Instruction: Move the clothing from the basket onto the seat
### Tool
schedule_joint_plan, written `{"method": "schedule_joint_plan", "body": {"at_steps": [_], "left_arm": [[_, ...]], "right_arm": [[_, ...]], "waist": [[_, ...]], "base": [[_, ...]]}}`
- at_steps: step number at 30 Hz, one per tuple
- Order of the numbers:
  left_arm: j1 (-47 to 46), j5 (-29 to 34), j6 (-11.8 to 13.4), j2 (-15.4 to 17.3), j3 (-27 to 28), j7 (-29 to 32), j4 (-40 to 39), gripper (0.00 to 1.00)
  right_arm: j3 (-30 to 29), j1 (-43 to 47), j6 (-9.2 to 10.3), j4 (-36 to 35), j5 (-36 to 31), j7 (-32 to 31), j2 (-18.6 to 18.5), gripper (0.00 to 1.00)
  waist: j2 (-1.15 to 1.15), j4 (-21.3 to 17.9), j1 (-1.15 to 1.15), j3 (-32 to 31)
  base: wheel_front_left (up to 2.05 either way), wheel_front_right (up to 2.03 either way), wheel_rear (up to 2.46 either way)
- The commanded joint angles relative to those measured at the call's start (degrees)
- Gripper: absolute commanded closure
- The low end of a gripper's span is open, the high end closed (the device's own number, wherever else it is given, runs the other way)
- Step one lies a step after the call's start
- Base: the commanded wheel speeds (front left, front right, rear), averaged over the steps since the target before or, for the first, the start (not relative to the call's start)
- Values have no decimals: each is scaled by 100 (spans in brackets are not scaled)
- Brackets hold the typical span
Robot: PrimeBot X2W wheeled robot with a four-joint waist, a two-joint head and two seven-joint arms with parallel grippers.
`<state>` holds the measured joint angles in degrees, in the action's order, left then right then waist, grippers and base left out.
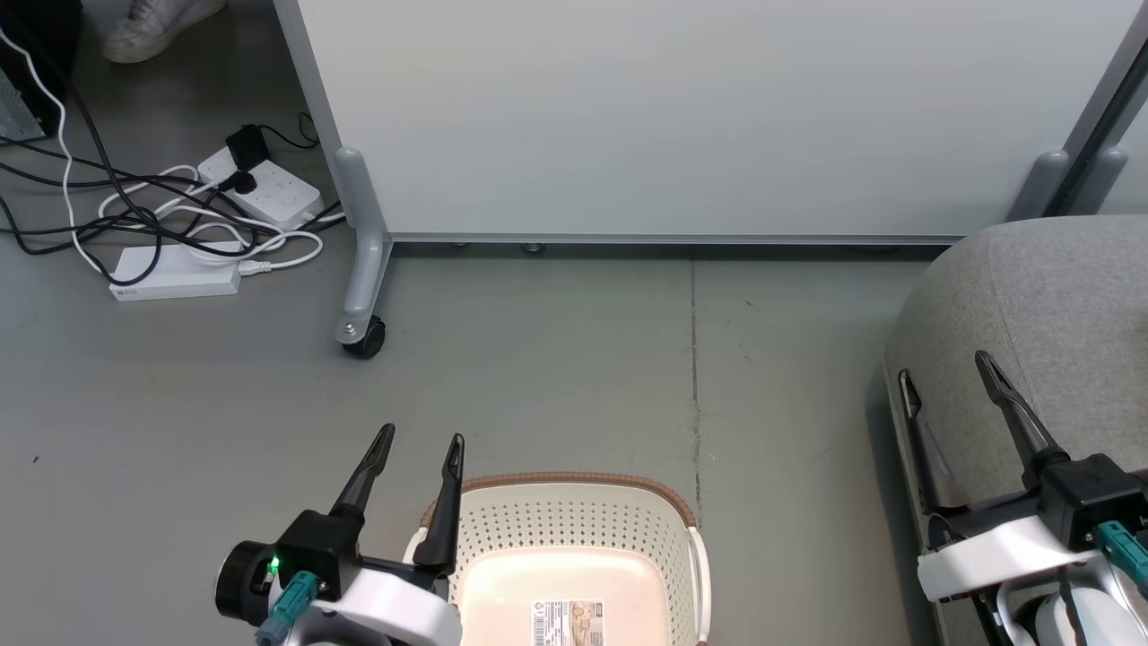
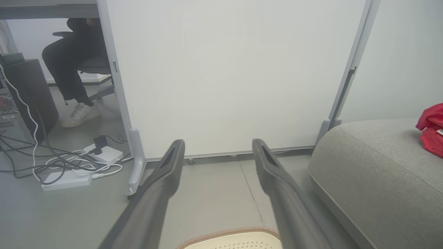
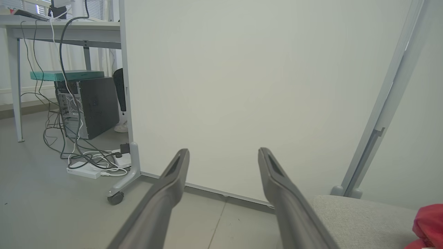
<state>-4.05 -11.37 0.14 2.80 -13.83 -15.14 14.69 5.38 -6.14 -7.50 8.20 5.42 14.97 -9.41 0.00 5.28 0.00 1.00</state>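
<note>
The cream basket (image 1: 574, 529) with its brown rim sits on the floor at the bottom centre of the head view; its floor holds a paper label (image 1: 567, 624). Its rim (image 2: 228, 233) also peeks in at the bottom of the left wrist view. The grey seat (image 1: 1058, 305) is at the right. Red clothing (image 2: 431, 129) lies on the seat (image 2: 377, 173) at the right edge; a red corner of clothing (image 3: 427, 226) rests on the seat (image 3: 360, 221). My left gripper (image 1: 421, 440) hovers open at the basket's left rim. My right gripper (image 1: 949, 366) stands open over the seat's left edge.
A white wheeled partition (image 1: 700, 117) stands behind the basket, with a caster (image 1: 363, 336) on the floor. Power strips and tangled cables (image 1: 188, 224) lie at the far left. A seated person's legs and shoe (image 2: 74, 86) are behind the partition, beside a computer tower (image 3: 88, 105).
</note>
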Motion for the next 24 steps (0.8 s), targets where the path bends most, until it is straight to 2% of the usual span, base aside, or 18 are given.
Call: {"method": "schedule_joint_plan", "body": {"at_steps": [1,8,24], "left_arm": [[-66,22,27,20,1,1,7,0],[-98,-27,-99,19,-60,1,132,0],[-77,-169,-5,21,-94,1,252,0]], "right_arm": [[-32,14,1,5,-18,9,-22,0],[-30,21,1,-1,-49,9,-3,0],[-6,34,1,20,-53,9,-7,0]], "waist": [[0,-1,0,-1],[0,-3,0,-23],[0,-40,0,-49]], "base": [[0,0,0],[0,0,0],[0,0,0]]}}
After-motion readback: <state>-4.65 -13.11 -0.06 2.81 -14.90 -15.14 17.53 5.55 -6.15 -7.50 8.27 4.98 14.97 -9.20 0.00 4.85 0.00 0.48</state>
